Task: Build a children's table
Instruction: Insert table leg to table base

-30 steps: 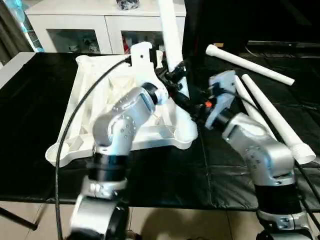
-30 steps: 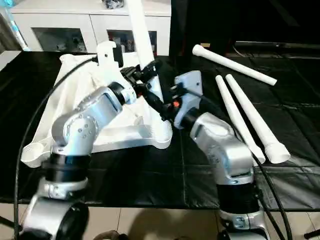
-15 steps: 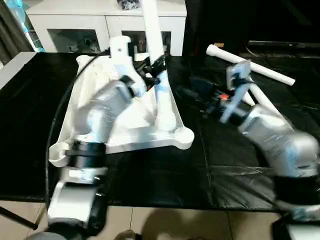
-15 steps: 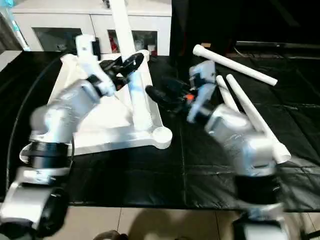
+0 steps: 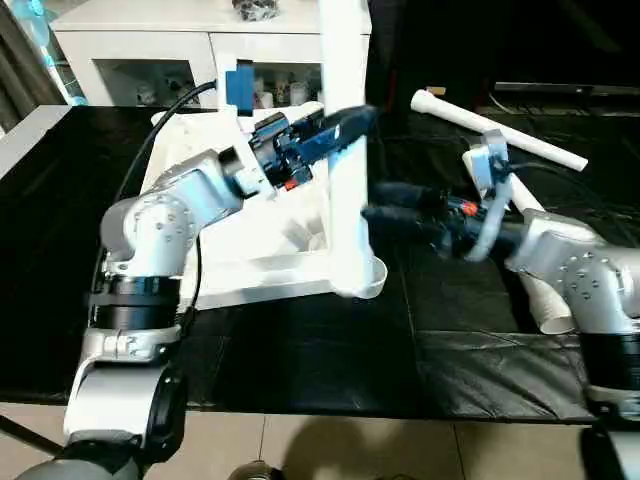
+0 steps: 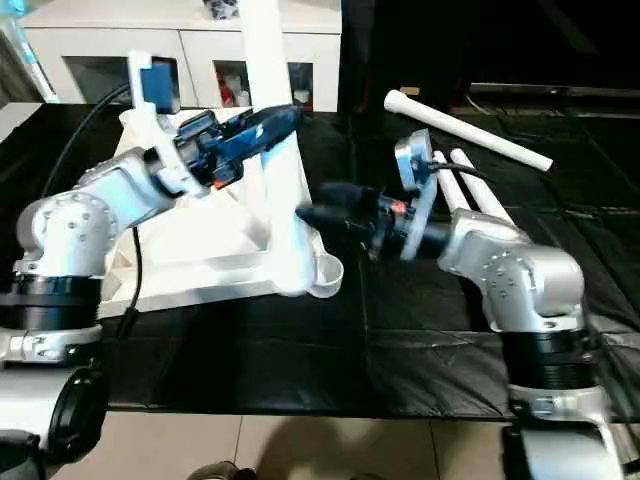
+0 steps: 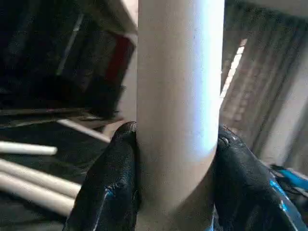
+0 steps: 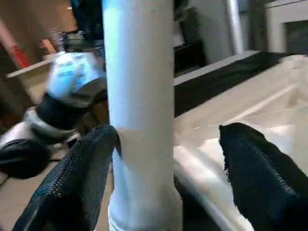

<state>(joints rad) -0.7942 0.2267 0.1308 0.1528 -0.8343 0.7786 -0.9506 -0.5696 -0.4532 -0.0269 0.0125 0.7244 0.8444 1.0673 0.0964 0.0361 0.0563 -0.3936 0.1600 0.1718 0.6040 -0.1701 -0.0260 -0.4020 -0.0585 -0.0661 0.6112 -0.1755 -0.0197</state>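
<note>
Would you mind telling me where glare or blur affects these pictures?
Left wrist view: the upright leg is sharp with a bright sheen down its side, the room behind soft. Right wrist view: the background and the far robot arm are blurred. Left eye view: the leg's upper part washes out against the white cabinet.

We see the white plastic rectangular tabletop (image 5: pixel 240 270) lying upside down on the black-covered table (image 5: pixel 300 350), its ribbed underside facing up and a round socket at its near right corner (image 5: pixel 372 275). One long white tapered tubular leg (image 5: pixel 345 150) is held upright in the air by the left gripper near that corner, its lower end clear of the socket. Three more white tubular legs lie flat to the right, well apart from the top: one (image 5: pixel 500 130) farther back at a slant, and two (image 6: pixel 480 195) side by side nearer.
</note>
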